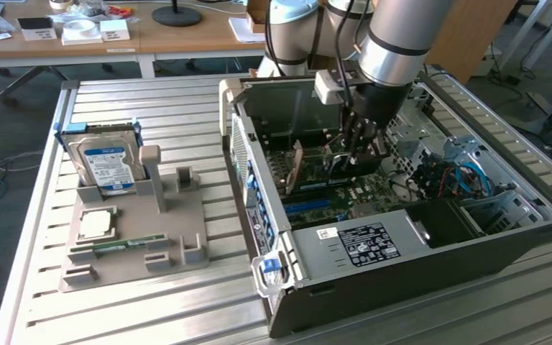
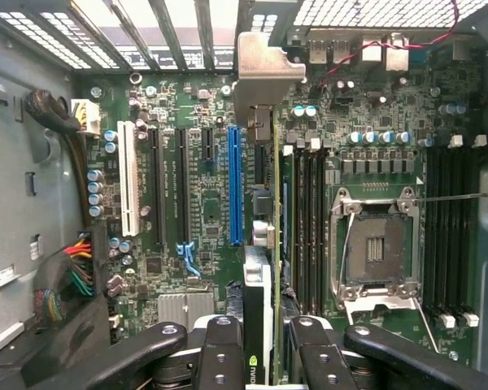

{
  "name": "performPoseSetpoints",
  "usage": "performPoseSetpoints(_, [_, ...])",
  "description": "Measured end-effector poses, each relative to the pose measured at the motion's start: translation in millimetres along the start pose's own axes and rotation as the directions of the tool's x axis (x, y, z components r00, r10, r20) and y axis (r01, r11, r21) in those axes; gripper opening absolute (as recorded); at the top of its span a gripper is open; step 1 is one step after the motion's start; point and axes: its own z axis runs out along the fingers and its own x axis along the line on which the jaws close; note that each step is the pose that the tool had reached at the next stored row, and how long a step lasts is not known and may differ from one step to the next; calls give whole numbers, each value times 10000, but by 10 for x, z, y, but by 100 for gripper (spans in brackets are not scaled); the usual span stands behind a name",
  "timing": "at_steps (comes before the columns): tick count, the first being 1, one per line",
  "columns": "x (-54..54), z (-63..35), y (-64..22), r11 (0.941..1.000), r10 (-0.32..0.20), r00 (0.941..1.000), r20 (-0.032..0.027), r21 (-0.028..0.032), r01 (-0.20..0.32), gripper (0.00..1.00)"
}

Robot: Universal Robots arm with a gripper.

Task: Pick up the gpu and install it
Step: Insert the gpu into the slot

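Install step in hand. Claw (image 2: pixel 264 345) grips thin dark pale-bracketed gpu card (image 2: pixel 259 292) edge-on above green motherboard (image 2: pixel 374 162). Seating likely needs exact alignment and a straight push.

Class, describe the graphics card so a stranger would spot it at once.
Find the open computer case on the slatted table, where the robot's gripper reaches inside. Between its fingers a thin graphics card stands on edge over the green circuit board. Unlike the slots beside it, it carries a pale metal bracket at one end.
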Motion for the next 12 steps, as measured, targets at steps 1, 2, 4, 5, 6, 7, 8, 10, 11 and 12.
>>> performPoseSetpoints(1, [2,1,6,10000,-2,10000,0,0,2,27])
performPoseSetpoints(2, [3,7,11,10000,-2,10000,2,1,2,27])
performPoseSetpoints(4, [6,32,17,10000,-3,10000,0,0,3,27])
performPoseSetpoints(5, [8,47,18,10000,-4,10000,0,-2,4,27])
performPoseSetpoints(6, [9,61,20,10000,-4,10000,0,-5,4,27])
performPoseSetpoints(7, [11,73,23,10000,-2,10000,-1,-7,2,27])
performPoseSetpoints(8, [13,81,27,10000,-1,10000,0,-7,1,27])
performPoseSetpoints(10, [18,87,37,10000,-2,10000,-1,-8,2,27])
performPoseSetpoints(11, [23,87,42,10000,-2,10000,-1,-8,2,27])
performPoseSetpoints(12, [30,88,46,10000,-3,10000,0,-8,3,27])
